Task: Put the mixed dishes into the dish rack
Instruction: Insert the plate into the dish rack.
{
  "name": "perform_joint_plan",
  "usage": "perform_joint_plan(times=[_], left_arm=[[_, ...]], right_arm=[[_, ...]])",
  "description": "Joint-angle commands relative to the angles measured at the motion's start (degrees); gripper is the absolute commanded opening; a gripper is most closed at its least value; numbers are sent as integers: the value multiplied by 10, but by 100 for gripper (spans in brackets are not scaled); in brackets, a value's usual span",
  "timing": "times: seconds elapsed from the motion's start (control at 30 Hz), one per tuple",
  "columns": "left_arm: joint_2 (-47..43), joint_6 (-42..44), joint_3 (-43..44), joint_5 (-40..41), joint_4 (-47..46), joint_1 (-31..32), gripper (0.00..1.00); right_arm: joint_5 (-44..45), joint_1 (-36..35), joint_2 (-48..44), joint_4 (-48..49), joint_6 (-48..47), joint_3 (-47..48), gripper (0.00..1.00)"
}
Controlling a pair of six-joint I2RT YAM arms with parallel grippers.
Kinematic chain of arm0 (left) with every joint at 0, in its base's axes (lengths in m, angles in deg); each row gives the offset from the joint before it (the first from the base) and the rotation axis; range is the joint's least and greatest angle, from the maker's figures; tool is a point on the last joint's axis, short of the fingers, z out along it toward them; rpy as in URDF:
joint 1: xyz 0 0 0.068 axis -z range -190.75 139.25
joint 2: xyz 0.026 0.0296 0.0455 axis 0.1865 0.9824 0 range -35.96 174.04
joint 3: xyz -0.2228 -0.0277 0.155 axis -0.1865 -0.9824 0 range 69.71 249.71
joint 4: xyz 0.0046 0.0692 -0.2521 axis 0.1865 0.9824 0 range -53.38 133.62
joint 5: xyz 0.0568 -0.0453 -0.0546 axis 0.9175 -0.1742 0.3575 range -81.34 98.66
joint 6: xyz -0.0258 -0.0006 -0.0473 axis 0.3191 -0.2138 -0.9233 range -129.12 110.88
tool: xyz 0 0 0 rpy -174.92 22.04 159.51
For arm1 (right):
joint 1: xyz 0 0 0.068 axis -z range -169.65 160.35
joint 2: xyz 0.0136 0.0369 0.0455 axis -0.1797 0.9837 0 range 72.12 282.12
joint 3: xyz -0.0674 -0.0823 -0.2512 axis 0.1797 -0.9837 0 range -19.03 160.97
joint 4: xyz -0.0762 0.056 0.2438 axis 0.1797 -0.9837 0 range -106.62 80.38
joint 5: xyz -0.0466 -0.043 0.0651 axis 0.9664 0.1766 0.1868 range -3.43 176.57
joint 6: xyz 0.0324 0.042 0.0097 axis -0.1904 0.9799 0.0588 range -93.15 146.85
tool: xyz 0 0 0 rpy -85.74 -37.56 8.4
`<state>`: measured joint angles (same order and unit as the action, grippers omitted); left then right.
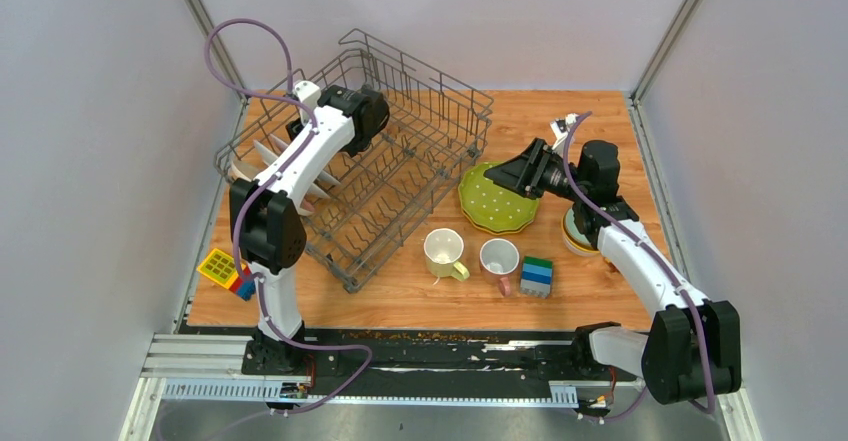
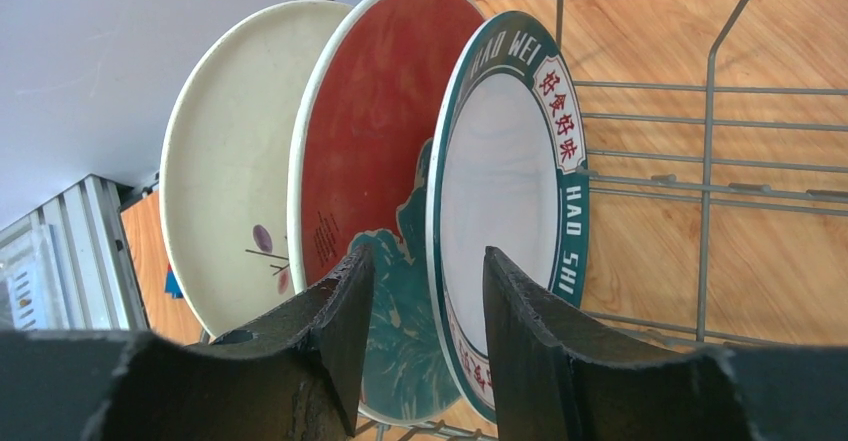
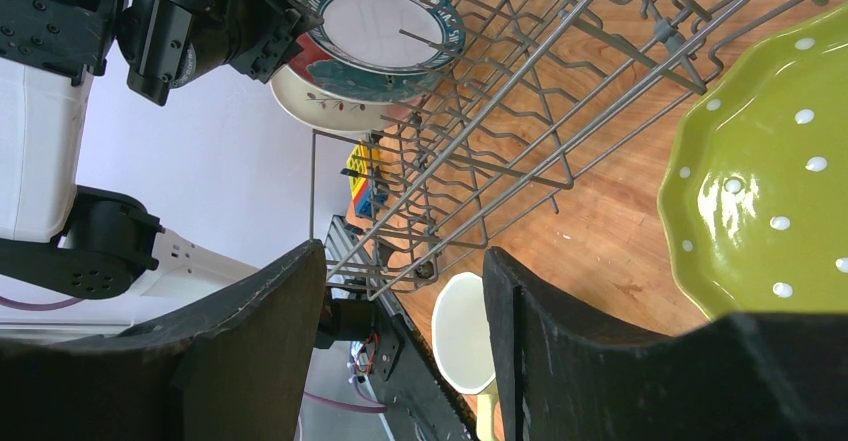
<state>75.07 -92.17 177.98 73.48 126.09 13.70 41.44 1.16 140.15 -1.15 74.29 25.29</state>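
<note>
Jaws of the left gripper [image 2: 428, 261] are seen half parted astride the green-rimmed plate [image 2: 510, 161], apparently unclamped, which is stood on edge in the dish rack [image 2: 708, 161]; the right gripper [image 3: 405, 251] is held open, empty.

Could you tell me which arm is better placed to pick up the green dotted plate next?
Right: the right claw, open, hangs by the green dotted plate, while the left claw is in the rack among the standing plates.

Bright even overhead light; soft faint shadows; glare on green plate [image 3: 770, 161]; wrist views distorted at edges.
</note>
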Motion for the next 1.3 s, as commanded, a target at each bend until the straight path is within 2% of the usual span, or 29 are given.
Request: perform_joint_plan(times=[0.0, 0.07, 0.17, 0.37, 0.53, 0.77, 0.97, 1.07, 1.17, 1.27], left_arm=[[-25, -7, 6, 20, 57, -4, 52], [-27, -5, 7, 21, 57, -4, 52], [-27, -4, 7, 23, 56, -4, 41], [-25, -2, 4, 23, 56, -3, 31], [-26, 3, 5, 20, 57, -3, 31], [-46, 16, 13, 14, 56, -4, 41], [-77, 40, 19, 10, 49, -3, 54], [-104, 103, 14, -3, 8, -3, 64], [-138, 167, -9, -20, -44, -3, 68], [-207, 269, -57, -59, -157, -3, 72]], right_arm=[[-9, 2, 0, 20, -4, 19, 60], [-10, 2, 0, 19, -4, 20, 60], [-10, 2, 0, 20, -4, 19, 60], [-10, 2, -4, 20, -4, 18, 60], [-10, 2, -3, 20, -3, 18, 60], [-9, 2, -4, 20, -2, 18, 60], [1, 2, -11, 18, 1, 13, 60], [8, 2, -16, 12, 2, 11, 60], [19, 2, -24, 7, 3, 5, 60], [27, 2, -33, 5, 6, -1, 60]])
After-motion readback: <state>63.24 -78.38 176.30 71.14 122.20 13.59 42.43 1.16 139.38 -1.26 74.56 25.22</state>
